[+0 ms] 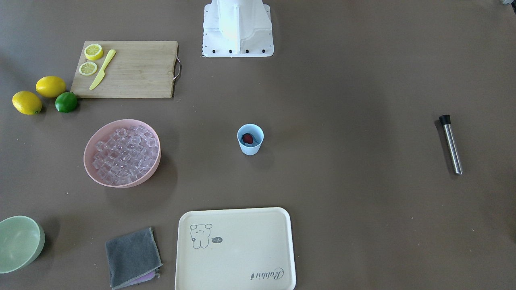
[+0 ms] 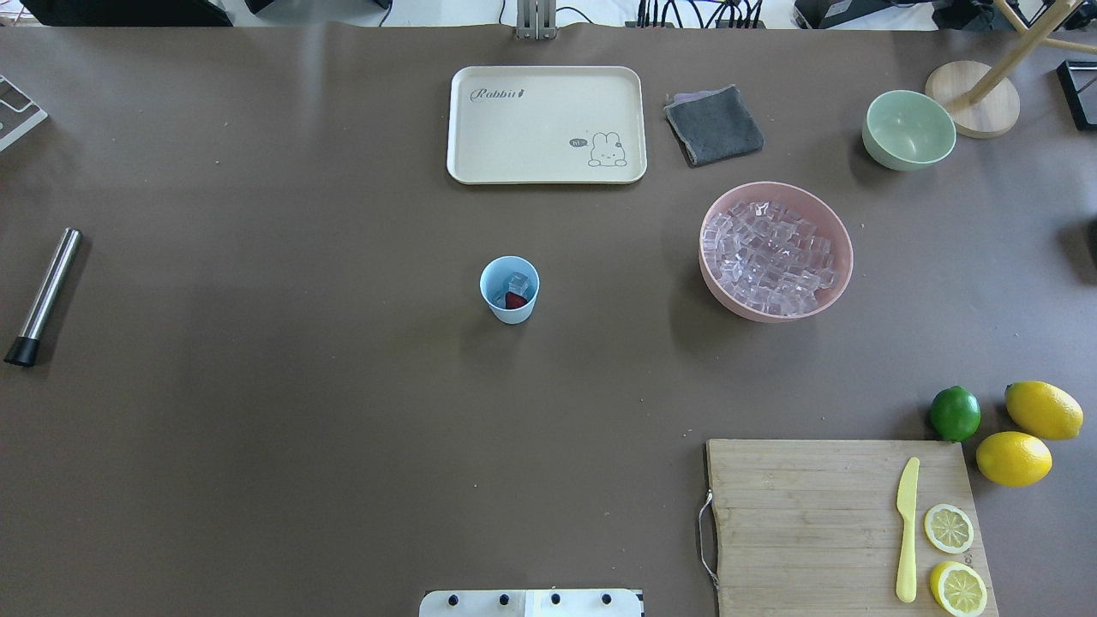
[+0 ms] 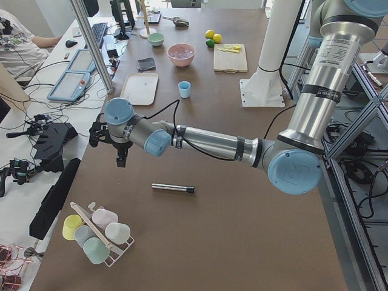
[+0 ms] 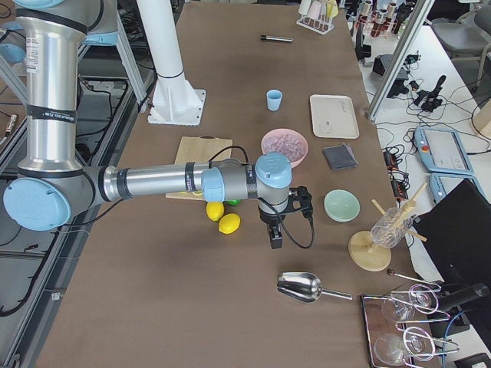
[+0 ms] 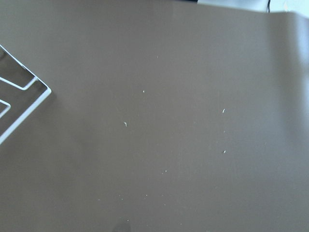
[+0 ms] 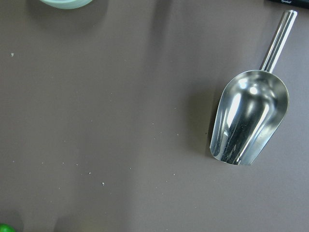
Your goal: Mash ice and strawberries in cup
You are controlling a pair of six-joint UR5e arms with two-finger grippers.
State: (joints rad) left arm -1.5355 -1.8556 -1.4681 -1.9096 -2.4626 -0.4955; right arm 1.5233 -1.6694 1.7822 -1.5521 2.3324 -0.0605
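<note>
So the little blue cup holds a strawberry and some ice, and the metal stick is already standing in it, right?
Not quite. The cup does hold the strawberry and ice, but the metal stick lies flat on the table, far from the cup, as the overhead view shows.

From overhead, the matte brown surface (image 2: 257, 446) carries a small light-blue plastic cup (image 2: 512, 315) at its centre. Taking the cup as the dial's middle, a cream rectangular tray (image 2: 531, 141) lies at 12 o'clock. A folded grey cloth (image 2: 714, 125) is at 1, a pale green bowl (image 2: 908, 130) at 2 and a wide pink bowl (image 2: 724, 296) at 3. Two yellow lemons (image 2: 1043, 410) (image 2: 1013, 458) and a green lime (image 2: 955, 413) sit at 4. A wooden cutting board (image 2: 806, 523) is at 5, and a steel rod with a black tip (image 2: 47, 291) at 9.
</note>
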